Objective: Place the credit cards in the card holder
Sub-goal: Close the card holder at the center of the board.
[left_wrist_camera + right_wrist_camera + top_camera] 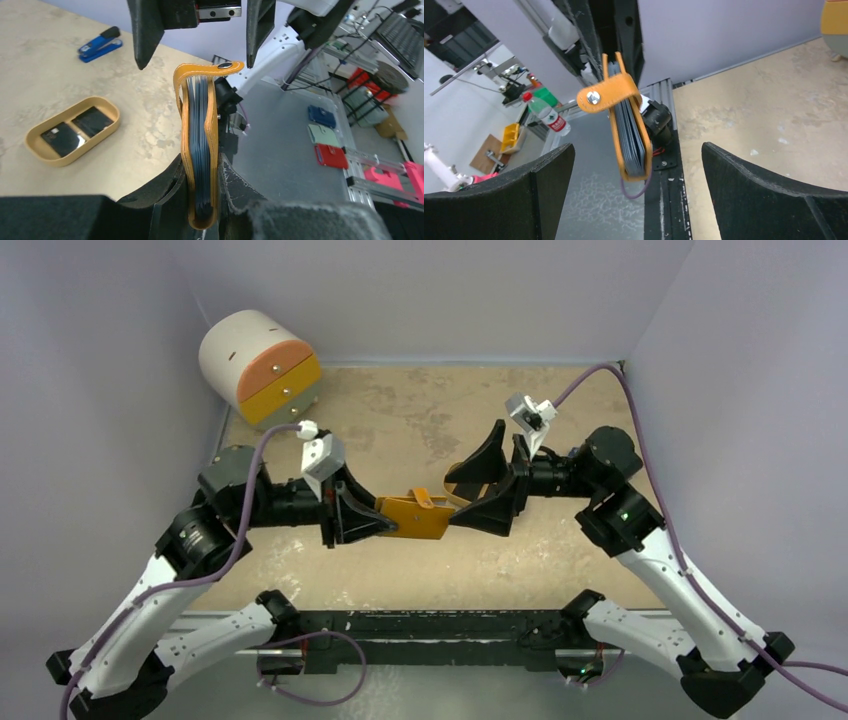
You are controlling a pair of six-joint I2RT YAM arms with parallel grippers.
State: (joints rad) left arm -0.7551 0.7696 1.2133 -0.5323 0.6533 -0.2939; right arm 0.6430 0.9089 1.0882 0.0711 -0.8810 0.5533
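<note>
Mottled tan tabletop (420,410) — left pincer (388,526) grips flat orange leathery card holder (420,519).

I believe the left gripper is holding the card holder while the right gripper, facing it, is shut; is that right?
Not quite. The right gripper is wide open, not shut, as the right wrist view shows. The left gripper does hold the card holder.

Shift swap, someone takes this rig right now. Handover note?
Left end effector: shut on the card holder, held on edge above the table, snap tab undone.
Right end effector: open, empty, facing the holder's tab end.
Two credit cards lie in the tan tray on the table.
Done: holder picked up and presented.
Left: pick each card and slide it into the holder.
</note>
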